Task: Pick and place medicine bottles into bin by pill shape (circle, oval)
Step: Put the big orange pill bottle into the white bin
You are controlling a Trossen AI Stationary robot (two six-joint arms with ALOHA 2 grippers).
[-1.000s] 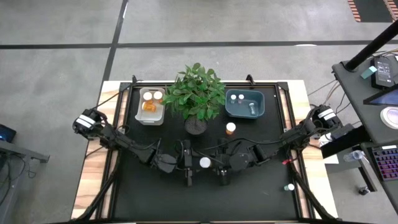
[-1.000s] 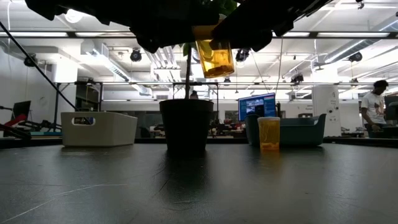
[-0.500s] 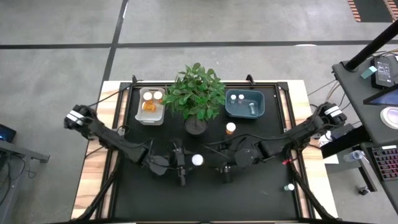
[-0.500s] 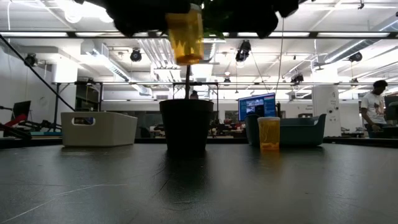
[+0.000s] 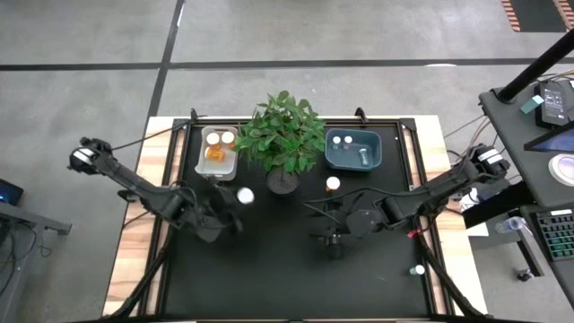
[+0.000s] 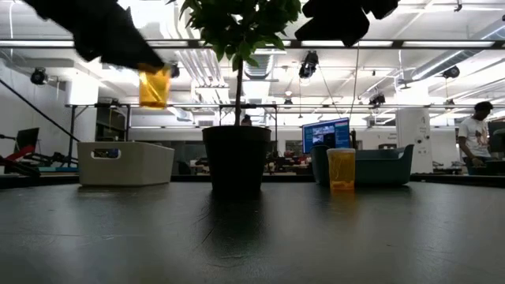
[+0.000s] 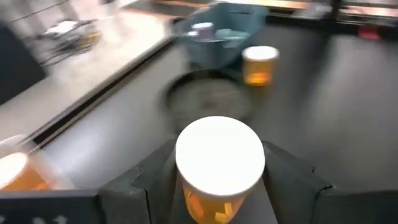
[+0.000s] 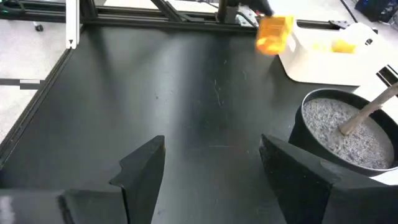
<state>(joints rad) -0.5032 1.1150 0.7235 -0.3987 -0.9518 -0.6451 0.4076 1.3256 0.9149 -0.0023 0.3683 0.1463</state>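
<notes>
The black table (image 5: 269,278) carries everything, and above its middle both arms hang clear of the surface. Just beyond the left gripper (image 5: 235,199) and to its right stands the leafy potted plant (image 5: 285,135), its dark pot (image 6: 237,160) between the two bins. The white bin (image 5: 218,152) lies directly ahead of the left gripper, close by, with two white-capped bottles in it; the blue bin (image 5: 353,150) sits farther off to that gripper's right, past the plant, and ahead of the right gripper (image 5: 327,239), with small pale bottles inside. The left gripper is pinching an orange bottle with a white cap (image 7: 219,158), its fingers (image 7: 152,180) pressed against either side of the amber body; in the low view that held bottle (image 6: 155,86) hangs in the air above and just short of the white bin. The right gripper hovers over bare table nearer the front edge, fingers (image 8: 142,167) spread apart with nothing between them. A second orange bottle (image 5: 333,185) stands upright on the table just ahead of the right gripper, in front of the blue bin. One tiny pale bottle (image 5: 418,269) stands alone well off to the right gripper's right, near the table's edge.
</notes>
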